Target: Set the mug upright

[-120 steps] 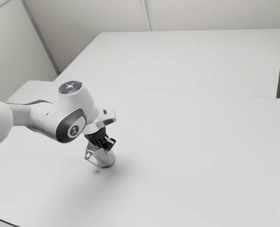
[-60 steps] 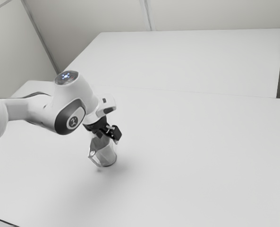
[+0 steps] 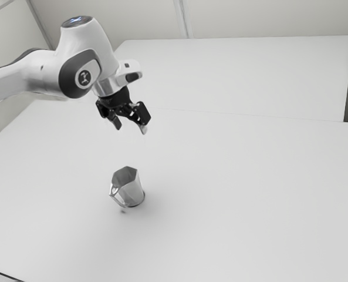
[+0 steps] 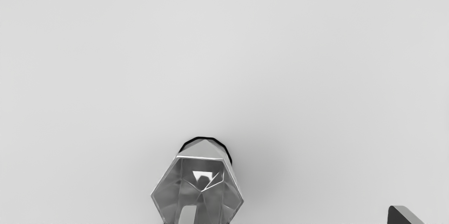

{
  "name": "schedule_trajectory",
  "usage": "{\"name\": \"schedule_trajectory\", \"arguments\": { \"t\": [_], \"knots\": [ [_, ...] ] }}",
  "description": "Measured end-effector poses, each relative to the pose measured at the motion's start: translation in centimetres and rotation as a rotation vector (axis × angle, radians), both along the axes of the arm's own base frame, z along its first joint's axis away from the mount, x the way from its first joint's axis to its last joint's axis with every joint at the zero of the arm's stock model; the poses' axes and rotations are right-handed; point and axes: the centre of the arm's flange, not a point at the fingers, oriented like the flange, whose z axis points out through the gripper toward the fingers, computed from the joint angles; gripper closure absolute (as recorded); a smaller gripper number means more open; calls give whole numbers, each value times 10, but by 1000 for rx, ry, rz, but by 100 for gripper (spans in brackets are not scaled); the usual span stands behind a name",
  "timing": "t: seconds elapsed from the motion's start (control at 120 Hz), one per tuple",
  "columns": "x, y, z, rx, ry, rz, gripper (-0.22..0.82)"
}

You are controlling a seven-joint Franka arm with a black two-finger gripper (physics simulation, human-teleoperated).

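One mug (image 3: pixel 134 192): on its base on the table (image 3: pixel 250 194), mouth up, long axis close to vertical; it already sits as we want it, and it was our gripper that set it so.
Our gripper (image 3: pixel 129 126): released, the two fingers spread well apart with nothing between them.
From gripper to mug: downward, with a clear drop between fingertips and rim; nothing touches.
Mug against fingers: seen from our wrist, one fingertip (image 4: pixel 188 216) overlaps the open mouth and the other stands well aside, so we judge the mug off-centre to our grip.
Handle: on the mug's side toward the exterior view's left.
In the way: nothing we see between gripper and mug; a straight descent from here might put a finger into the mouth or knock the rim.
Behind: the wall (image 3: pixel 267 17), well apart.
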Motion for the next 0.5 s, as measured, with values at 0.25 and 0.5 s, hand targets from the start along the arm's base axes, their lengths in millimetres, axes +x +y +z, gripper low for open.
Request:
{"name": "schedule_trajectory", "arguments": {
  "t": [0.25, 0.5],
  "knots": [
    [13, -1, 52, 9, 42, -4, 0],
    [13, 0, 97, 14, 52, -6, 0]
  ]
}}
